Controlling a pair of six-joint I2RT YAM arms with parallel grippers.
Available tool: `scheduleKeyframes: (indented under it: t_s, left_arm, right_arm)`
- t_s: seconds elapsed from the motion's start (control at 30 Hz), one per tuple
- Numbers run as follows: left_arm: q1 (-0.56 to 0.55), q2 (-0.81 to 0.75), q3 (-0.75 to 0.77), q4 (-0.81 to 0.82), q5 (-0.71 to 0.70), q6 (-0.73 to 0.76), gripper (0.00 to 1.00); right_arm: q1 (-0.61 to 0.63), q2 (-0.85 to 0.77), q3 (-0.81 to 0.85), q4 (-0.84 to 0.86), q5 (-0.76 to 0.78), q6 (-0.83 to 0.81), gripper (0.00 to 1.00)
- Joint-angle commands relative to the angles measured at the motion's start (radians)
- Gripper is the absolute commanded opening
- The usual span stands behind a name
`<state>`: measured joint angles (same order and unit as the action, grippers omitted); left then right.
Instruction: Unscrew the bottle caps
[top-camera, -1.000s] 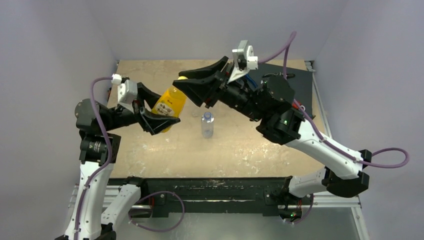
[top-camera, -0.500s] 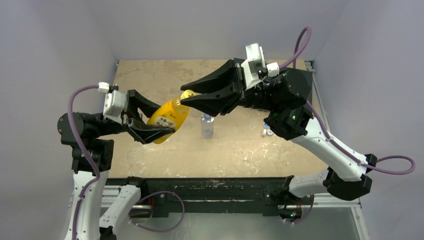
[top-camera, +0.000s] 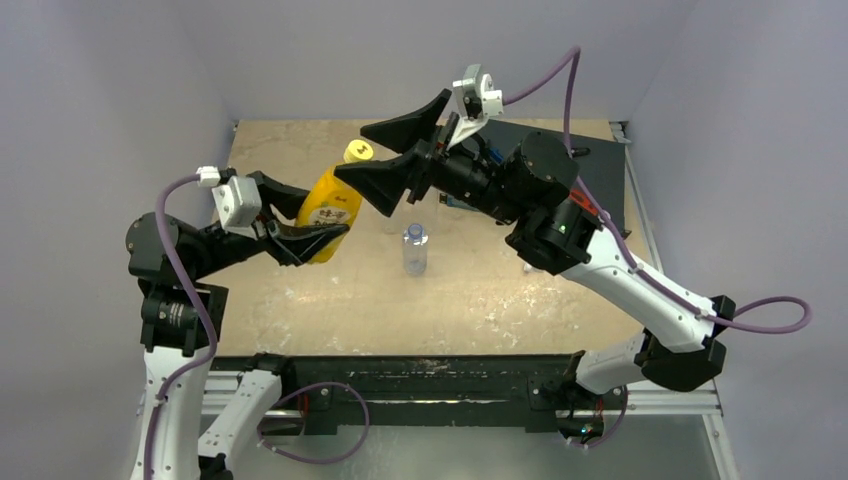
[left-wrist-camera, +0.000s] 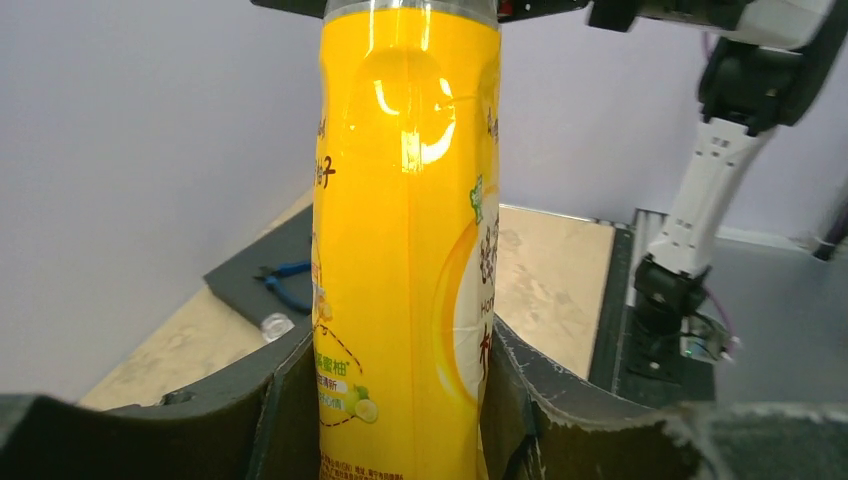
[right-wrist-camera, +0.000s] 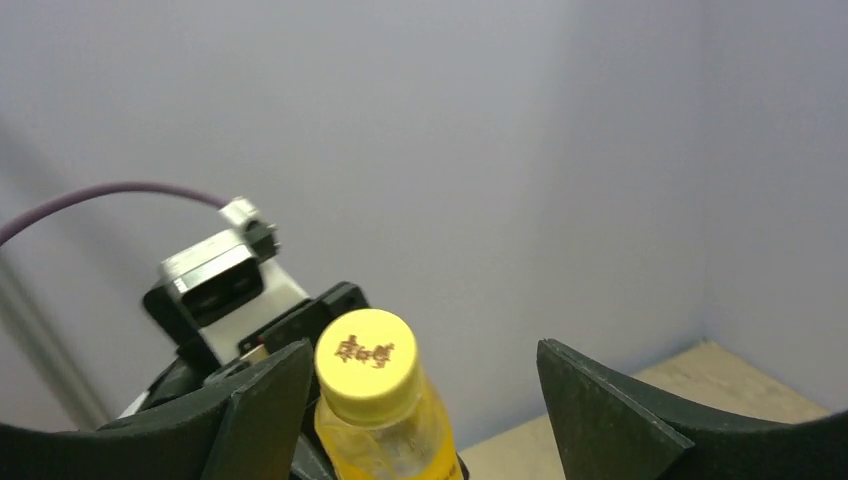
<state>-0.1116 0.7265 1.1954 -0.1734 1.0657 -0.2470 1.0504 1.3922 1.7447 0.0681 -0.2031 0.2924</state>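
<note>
The orange-yellow bottle (top-camera: 328, 208) with its yellow label is held off the table, tilted, by my left gripper (top-camera: 320, 216), shut on its lower body. The left wrist view shows the bottle (left-wrist-camera: 400, 250) pressed between both dark fingers of that left gripper (left-wrist-camera: 400, 410). Its yellow cap (top-camera: 358, 152) sits on the neck. My right gripper (top-camera: 354, 151) is open around the cap. From the right wrist, the cap (right-wrist-camera: 367, 365) lies close to the left finger, with a wide gap to the other, inside the right gripper (right-wrist-camera: 422, 356). A small clear bottle (top-camera: 415, 250) stands open mid-table.
A black mat (top-camera: 592, 170) lies at the table's back right, largely under my right arm. Blue pliers (left-wrist-camera: 284, 284) rest on the mat, with a small clear round object (left-wrist-camera: 275, 325) beside them. Purple walls close in on the left, back and right.
My right gripper has gone from shut on the yellow cap to wide open around it. The left arm has brought the bottle more upright and its fingers have closed tighter on it.
</note>
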Motion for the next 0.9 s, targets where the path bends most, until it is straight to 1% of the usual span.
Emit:
scheduleKeyframes:
  t_s: [0.0, 0.1, 0.23, 0.33, 0.43, 0.6, 0.87]
  left_arm:
    - [0.003, -0.027, -0.023, -0.008, -0.225, 0.147, 0.00]
    - [0.003, -0.023, -0.028, -0.016, -0.275, 0.177, 0.00]
    - [0.003, -0.030, -0.049, -0.020, -0.301, 0.208, 0.00]
    - [0.003, -0.027, -0.057, -0.026, -0.297, 0.211, 0.00]
    - [0.002, -0.014, -0.051, -0.029, -0.262, 0.179, 0.00]
    - [0.003, -0.011, -0.040, -0.030, -0.266, 0.187, 0.00]
    - [0.003, -0.004, -0.044, -0.023, -0.281, 0.181, 0.00]
  right_arm:
    - [0.031, 0.001, 0.065, -0.063, 0.310, 0.061, 0.86]
    - [0.036, 0.016, 0.098, -0.087, 0.373, 0.084, 0.83]
    - [0.036, 0.050, 0.150, -0.093, 0.395, 0.100, 0.78]
    - [0.037, 0.088, 0.199, -0.099, 0.392, 0.107, 0.75]
    - [0.039, 0.121, 0.235, -0.113, 0.408, 0.115, 0.71]
    - [0.039, 0.128, 0.237, -0.134, 0.445, 0.111, 0.69]
    - [0.040, 0.142, 0.239, -0.142, 0.417, 0.125, 0.60]
